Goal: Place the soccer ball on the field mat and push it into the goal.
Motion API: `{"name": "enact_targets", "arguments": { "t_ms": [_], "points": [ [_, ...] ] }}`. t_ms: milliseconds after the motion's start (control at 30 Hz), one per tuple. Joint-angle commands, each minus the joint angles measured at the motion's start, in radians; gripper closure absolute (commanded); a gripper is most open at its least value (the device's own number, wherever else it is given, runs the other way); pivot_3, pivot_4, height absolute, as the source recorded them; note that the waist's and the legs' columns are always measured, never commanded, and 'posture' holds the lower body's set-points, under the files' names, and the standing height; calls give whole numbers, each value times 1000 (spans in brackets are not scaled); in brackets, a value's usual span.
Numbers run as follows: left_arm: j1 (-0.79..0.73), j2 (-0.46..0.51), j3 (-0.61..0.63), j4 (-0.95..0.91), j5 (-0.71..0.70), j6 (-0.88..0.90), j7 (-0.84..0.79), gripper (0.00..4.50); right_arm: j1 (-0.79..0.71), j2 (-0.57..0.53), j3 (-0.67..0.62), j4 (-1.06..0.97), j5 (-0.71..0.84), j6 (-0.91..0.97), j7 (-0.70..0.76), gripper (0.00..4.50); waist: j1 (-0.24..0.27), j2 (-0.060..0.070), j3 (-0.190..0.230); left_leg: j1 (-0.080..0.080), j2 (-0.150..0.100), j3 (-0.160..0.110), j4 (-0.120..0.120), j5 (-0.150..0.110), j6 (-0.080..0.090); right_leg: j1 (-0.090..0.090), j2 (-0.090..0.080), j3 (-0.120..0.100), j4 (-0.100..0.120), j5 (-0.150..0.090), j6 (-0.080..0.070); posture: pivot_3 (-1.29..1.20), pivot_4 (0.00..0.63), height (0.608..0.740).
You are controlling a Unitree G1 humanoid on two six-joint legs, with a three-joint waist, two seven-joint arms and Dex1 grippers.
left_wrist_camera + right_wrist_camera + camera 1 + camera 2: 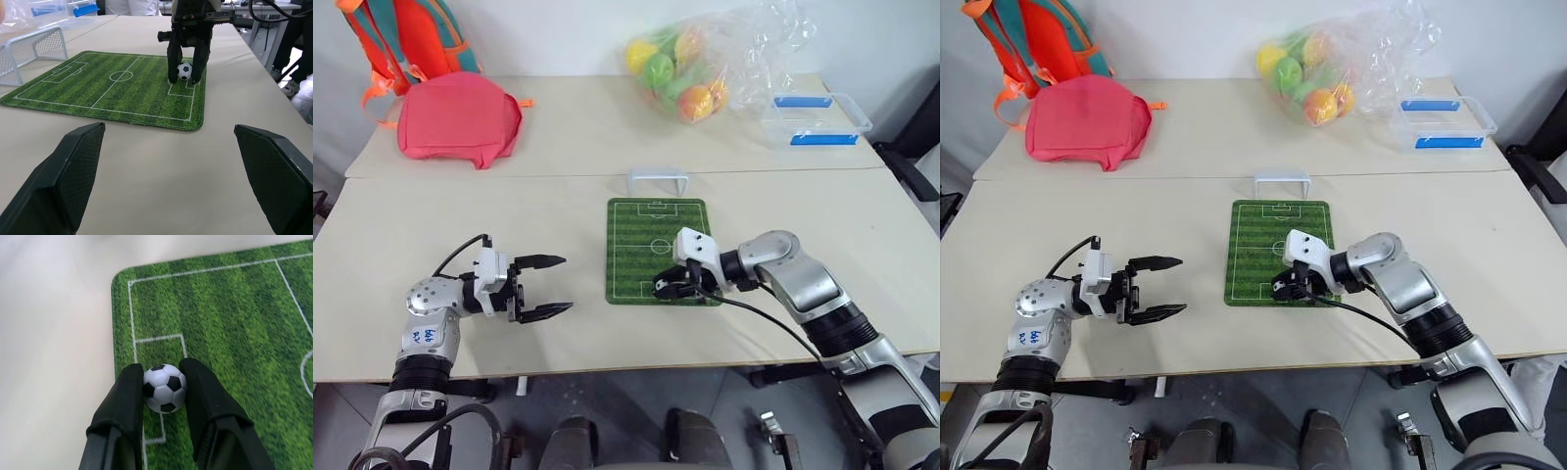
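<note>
Nearest to us, on the left side of the table (431, 235), hangs the left gripper (540, 286) with its two black fingers spread wide and nothing between them; it points to the right, toward the field mat (636, 240), but stays well apart from it. Going right, the green mat lies flat in the middle of the table, and the white goal (656, 180) stands just beyond its far edge. At the middle of the near edge of the mat, inside the small penalty box, the right gripper (164, 382) comes down at a slant and its fingers (128, 391) are closed on the soccer ball (165, 387), one pad on each side. The ball seems to rest on the mat or just above it; I cannot tell which. I judge the ball to be very light, hard and smooth, so it can slip from the pads or roll away quickly after release. It is round, so any two opposite sides are good to hold, as now. The mat looks a little rough, which should slow the rolling. For pushing, a gentle touch from the near side, straight toward the goal, seems enough; a strong one may send it past the frame.
</note>
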State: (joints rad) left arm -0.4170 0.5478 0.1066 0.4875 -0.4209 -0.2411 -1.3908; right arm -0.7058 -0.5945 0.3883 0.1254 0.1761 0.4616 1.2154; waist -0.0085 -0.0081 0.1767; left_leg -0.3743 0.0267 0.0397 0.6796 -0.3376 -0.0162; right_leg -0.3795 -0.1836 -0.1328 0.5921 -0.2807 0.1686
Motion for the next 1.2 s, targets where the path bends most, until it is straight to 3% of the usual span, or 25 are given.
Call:
{"name": "enact_targets", "arguments": {
  "t_ms": [33,733,1033,1200],
  "points": [
    [-7,-4,9,-15,-6,-11,4,0,-7,2,-21,-21,1,0,7,3656,2,0,0,0,0,0,0,0,0,0,0,0,0,0,0,0,150,740],
    [-37,-15,7,28,7,-34,26,0,14,-12,-29,-9,-4,-1,15,3656,2,0,0,0,0,0,0,0,0,0,0,0,0,0,0,0,150,740],
    [-68,-35,1,65,19,-55,29,0,15,-19,-35,-28,-11,0,11,647,3,0,0,0,0,0,0,0,0,0,0,0,0,0,0,0,150,740],
    [-77,-43,0,74,23,-61,31,0,-10,-27,-51,-74,4,18,20,647,4,0,0,0,0,0,1,0,0,0,0,0,0,0,0,0,150,740]
  ]
}}
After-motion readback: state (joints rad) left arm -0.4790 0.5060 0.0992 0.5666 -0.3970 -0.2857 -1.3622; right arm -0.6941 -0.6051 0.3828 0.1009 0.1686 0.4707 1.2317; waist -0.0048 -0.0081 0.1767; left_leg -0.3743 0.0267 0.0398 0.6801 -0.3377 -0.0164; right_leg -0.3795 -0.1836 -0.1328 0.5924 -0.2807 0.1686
